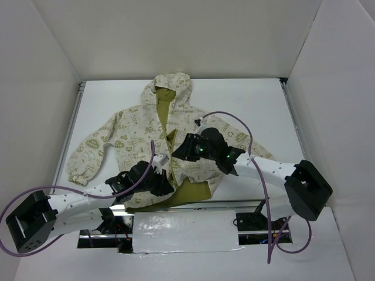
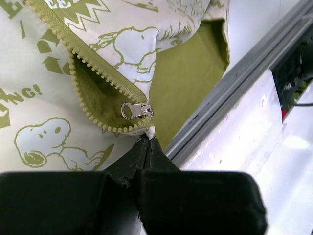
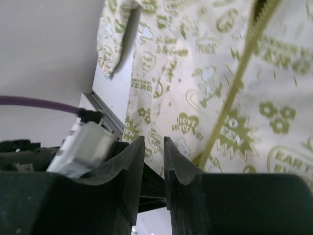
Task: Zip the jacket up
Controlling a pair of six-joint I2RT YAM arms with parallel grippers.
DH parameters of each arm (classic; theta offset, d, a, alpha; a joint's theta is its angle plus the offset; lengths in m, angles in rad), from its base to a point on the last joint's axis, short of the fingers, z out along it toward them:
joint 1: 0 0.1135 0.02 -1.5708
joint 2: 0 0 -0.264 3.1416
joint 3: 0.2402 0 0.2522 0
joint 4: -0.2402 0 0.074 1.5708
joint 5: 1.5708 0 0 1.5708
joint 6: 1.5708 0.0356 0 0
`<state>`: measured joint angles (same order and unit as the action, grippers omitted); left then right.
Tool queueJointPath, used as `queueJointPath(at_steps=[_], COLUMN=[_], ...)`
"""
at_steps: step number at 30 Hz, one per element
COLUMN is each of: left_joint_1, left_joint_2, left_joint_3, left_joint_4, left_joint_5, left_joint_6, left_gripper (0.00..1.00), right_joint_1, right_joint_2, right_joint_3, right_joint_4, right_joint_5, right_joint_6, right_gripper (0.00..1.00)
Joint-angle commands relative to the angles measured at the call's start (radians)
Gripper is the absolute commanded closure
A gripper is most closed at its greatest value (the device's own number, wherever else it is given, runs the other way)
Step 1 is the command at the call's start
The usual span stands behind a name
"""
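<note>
pinching jacket [image 2: 49, 98] hem, left pincer [image 2: 148, 140]; olive cloth [image 2: 188, 83], rail [image 2: 230, 88] just beside

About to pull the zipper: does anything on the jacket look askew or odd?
Yes. The jacket lies crooked, fronts gaping; olive fabric sticks out past its hem towards the table's near edge. The slider sits at the bottom, teeth parted above it.

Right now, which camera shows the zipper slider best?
Left wrist: the zipper slider sits close and sharp where the teeth meet. Right wrist shows only teeth; top view: too small to tell.
</note>
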<state>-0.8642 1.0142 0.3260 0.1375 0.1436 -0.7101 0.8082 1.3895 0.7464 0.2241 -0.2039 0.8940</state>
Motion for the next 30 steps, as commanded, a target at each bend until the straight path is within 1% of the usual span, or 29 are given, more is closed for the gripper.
queueJointPath(at_steps=[1, 2, 3, 4, 8, 9, 10, 11, 18, 22, 23, 25, 26, 27, 30], left_joint_1=[0.002, 0.007, 0.01, 0.016, 0.068, 0.079, 0.1, 0.109, 0.151, 0.182, 0.186, 0.198, 0.203, 0.209, 0.217], left_joint_2=[0.017, 0.02, 0.018, 0.017, 0.0, 0.0, 0.003, 0.006, 0.024, 0.041, 0.043, 0.047, 0.046, 0.046, 0.041], left_joint_3=[-0.013, -0.016, -0.021, -0.03, -0.056, -0.065, -0.068, -0.071, -0.091, -0.107, -0.111, -0.116, -0.117, -0.117, -0.111], left_joint_4=[0.054, 0.071, 0.08, 0.089, 0.146, 0.154, 0.158, 0.16, 0.211, 0.255, 0.261, 0.267, 0.266, 0.263, 0.243], left_joint_5=[0.093, 0.099, 0.117, 0.131, 0.217, 0.244, 0.258, 0.27, 0.326, 0.387, 0.395, 0.402, 0.407, 0.407, 0.401], left_joint_6=[0.0, -0.005, -0.009, -0.015, -0.032, -0.032, -0.031, -0.029, -0.028, -0.031, -0.029, -0.029, -0.028, -0.025, -0.017], left_gripper=[1.0, 1.0, 1.0, 1.0, 1.0, 1.0, 1.0, 1.0, 1.0, 1.0, 1.0, 1.0, 1.0, 1.0, 1.0], right_joint_1=[-0.01, -0.01, -0.014, -0.018, -0.03, -0.033, -0.038, -0.047, -0.05, -0.05, -0.049, -0.049, -0.049, -0.049, -0.049], right_joint_2=[-0.05, -0.049, -0.052, -0.058, -0.083, -0.084, -0.081, -0.075, 0.051, 0.12, 0.137, 0.177, 0.19, 0.19, 0.178], right_joint_3=[0.068, 0.074, 0.073, 0.047, -0.045, -0.076, -0.09, -0.102, -0.11, -0.101, -0.091, -0.084, -0.084, -0.09, -0.134], right_joint_4=[0.034, -0.013, -0.019, -0.011, 0.026, 0.032, 0.046, 0.046, 0.08, 0.112, 0.11, 0.121, 0.132, 0.147, 0.259], right_joint_5=[-0.08, -0.072, -0.074, -0.124, -0.183, -0.189, -0.195, -0.195, -0.249, -0.293, -0.304, -0.336, -0.38, -0.405, -0.469], right_joint_6=[-0.227, -0.263, -0.301, -0.382, -0.487, -0.492, -0.492, -0.492, -0.474, -0.478, -0.478, -0.474, -0.466, -0.46, -0.412], right_gripper=[0.69, 0.66, 0.65, 0.62, 0.57, 0.52, 0.4, 0.4, 0.4, 0.41, 0.42, 0.49, 0.54, 0.55, 0.6])
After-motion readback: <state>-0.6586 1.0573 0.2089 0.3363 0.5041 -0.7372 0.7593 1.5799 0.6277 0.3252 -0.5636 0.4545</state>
